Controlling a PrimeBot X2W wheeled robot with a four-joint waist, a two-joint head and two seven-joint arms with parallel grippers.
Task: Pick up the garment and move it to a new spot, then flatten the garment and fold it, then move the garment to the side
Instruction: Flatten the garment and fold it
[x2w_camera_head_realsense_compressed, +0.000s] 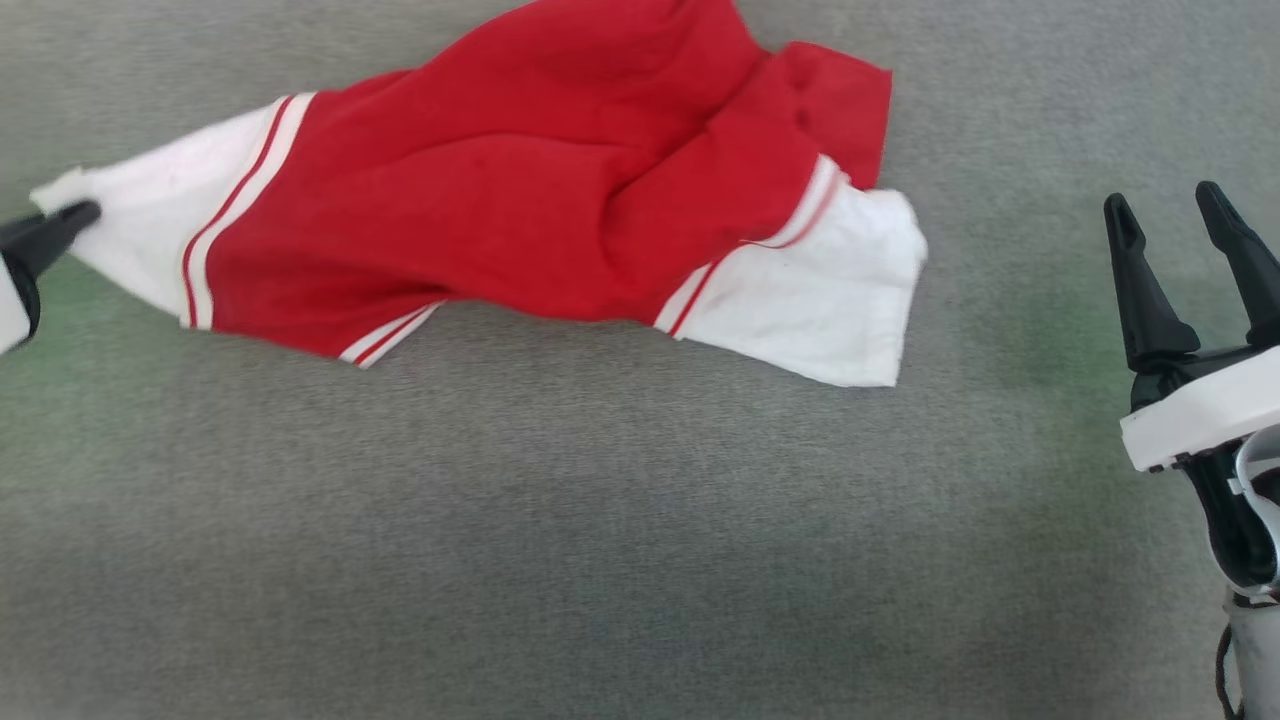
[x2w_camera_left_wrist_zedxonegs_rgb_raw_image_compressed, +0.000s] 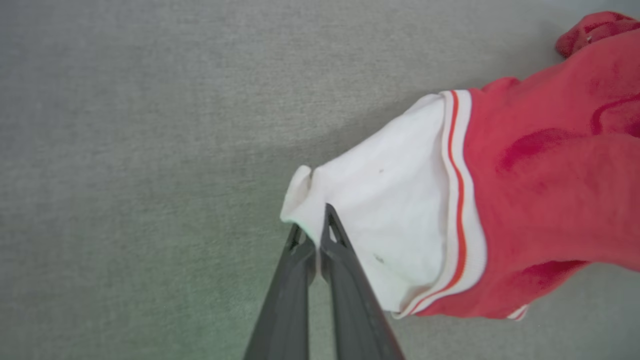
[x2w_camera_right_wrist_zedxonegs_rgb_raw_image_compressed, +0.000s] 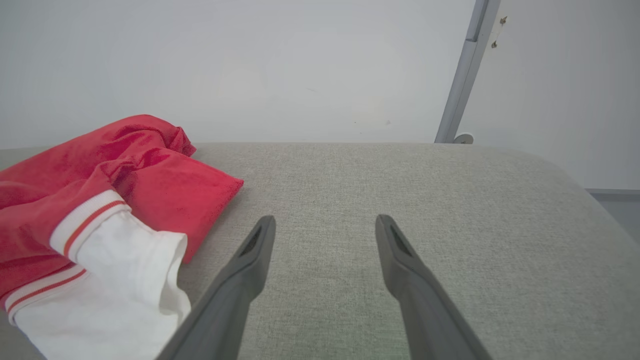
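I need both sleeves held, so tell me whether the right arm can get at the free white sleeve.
Probably yes. The right end effector is open, and only bare grey surface lies between it and the sleeve, which lies loose with nothing on it.

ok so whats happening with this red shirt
A two-armed robot is working on a crumpled red thin-fabric jersey shirt with white sleeves lying on a grey cloth-covered surface. Its left hand is shut on the tip of one white sleeve, at the shirt's left end. Its right hand is open, off to the right, clear of the shirt. The shirt is not yet flattened or folded.
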